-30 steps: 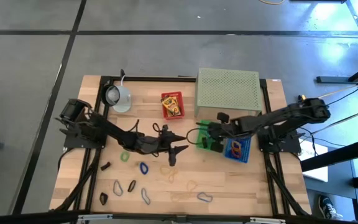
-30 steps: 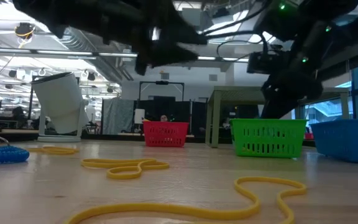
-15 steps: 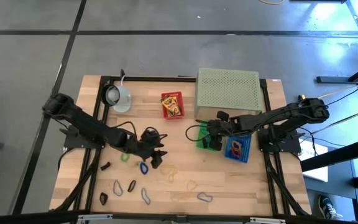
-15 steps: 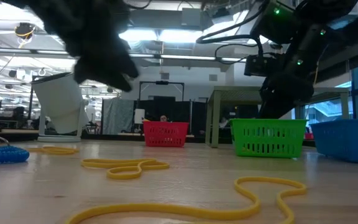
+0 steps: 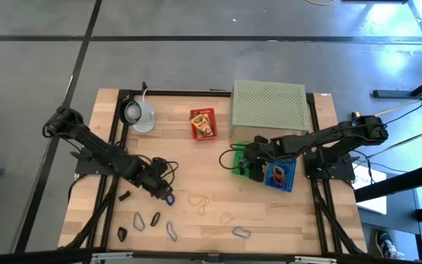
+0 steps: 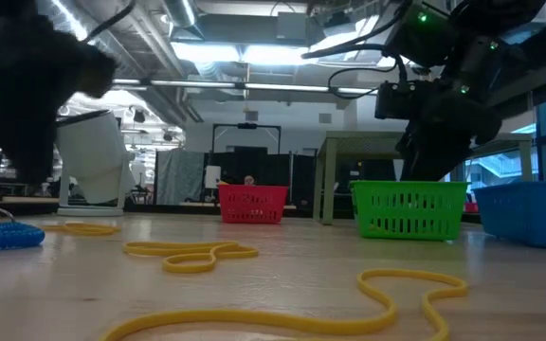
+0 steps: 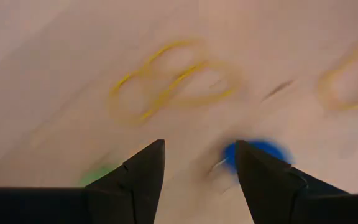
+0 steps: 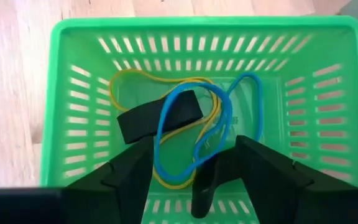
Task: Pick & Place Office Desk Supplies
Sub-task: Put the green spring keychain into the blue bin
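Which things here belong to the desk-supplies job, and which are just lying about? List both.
Job: loops, clips, yellow box, green basket, blue basket.
Lying about: tilted white cylinder, perforated stand.

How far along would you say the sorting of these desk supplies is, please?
Early. Done: the green basket holds a blue rubber band, a yellow one and a dark clip. In hand: nothing; the right gripper hangs open above it, the left gripper open by a blue loop. Left: bands and clips on the table.
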### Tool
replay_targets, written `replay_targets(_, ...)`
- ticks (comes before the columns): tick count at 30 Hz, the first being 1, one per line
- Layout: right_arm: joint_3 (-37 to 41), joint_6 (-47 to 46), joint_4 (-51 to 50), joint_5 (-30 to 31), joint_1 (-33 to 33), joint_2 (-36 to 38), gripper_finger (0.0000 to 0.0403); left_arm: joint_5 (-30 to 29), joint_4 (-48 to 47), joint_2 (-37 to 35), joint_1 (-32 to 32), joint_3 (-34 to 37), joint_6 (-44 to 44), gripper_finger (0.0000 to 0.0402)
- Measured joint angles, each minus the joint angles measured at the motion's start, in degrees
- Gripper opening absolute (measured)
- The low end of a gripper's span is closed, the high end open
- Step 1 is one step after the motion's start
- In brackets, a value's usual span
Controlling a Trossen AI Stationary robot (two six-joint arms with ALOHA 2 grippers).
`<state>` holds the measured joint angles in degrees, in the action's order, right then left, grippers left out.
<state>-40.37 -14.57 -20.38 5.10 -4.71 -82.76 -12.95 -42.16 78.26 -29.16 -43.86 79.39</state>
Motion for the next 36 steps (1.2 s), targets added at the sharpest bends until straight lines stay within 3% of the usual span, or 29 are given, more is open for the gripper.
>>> replay_targets(7,0.0,0.5,-0.2,0.0,0.0,0.0,0.022,8.2,-8.4,1.2,-3.7,0.0,16.7,0.0189)
replay_targets(10,0.0,1.6,-0.2,0.0,0.0,0.0,0.0219,8.5,-8.7,2.4,-5.5,0.0,20.0,0.0189)
replay_targets(26,0.0,1.7,-0.2,0.5,0.0,0.0,0.0219,8.2,-5.3,14.4,-5.3,-0.5,13.7,0.0185)
replay_targets(30,-1.7,1.8,-0.7,0.5,0.0,0.0,0.0219,7.8,-2.9,13.8,-5.2,-0.1,6.4,0.0152)
replay_targets(36,-6.8,1.9,-2.1,0.5,0.0,0.0,0.0219,6.5,-1.8,11.0,-5.3,0.1,5.3,0.0061)
